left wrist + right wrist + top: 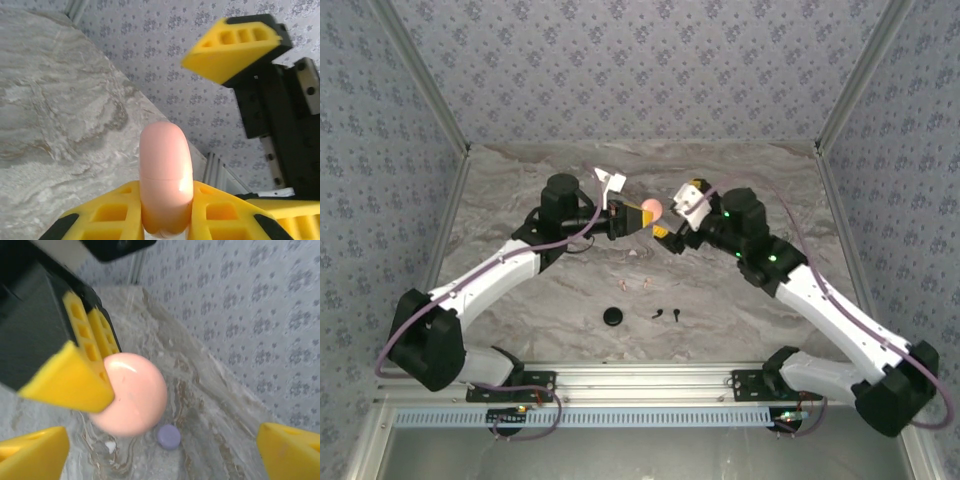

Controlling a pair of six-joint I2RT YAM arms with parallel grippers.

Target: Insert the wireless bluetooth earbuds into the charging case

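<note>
**A:** What carries everything?

**B:** A marbled grey worktop [740,310]. The left arm [490,275] and the right arm [830,305] reach in from its near corners. They meet in the air over its middle, a little toward the back edge.

**A:** And the grippers?

**B:** The left gripper [166,212] is closed tight on a pink case [166,170], with one yellow finger pressed to each side. The right gripper [160,455] stands wide open and has hold of nothing. Its fingers are well apart, and one of them hangs near the case without touching it.

**A:** Where is that case, exactly?

**B:** It is off the worktop, held up between the two wrists. Its rounded end sticks out past the left fingers [75,365]. A seam runs across it, and the lid looks closed.

**A:** Are there other cases?

**B:** A round black case [612,316] lies near the near edge, about halfway along it. A small lilac case [169,436] lies on the worktop below the pink one.

**A:** And the earbuds?

**B:** Two black earbuds [667,314] lie loose just to the right of the black case, apart from it and from each other. Between them and the grippers sit two pale specks [638,282]. They are too small for me to tell what they are.
</note>
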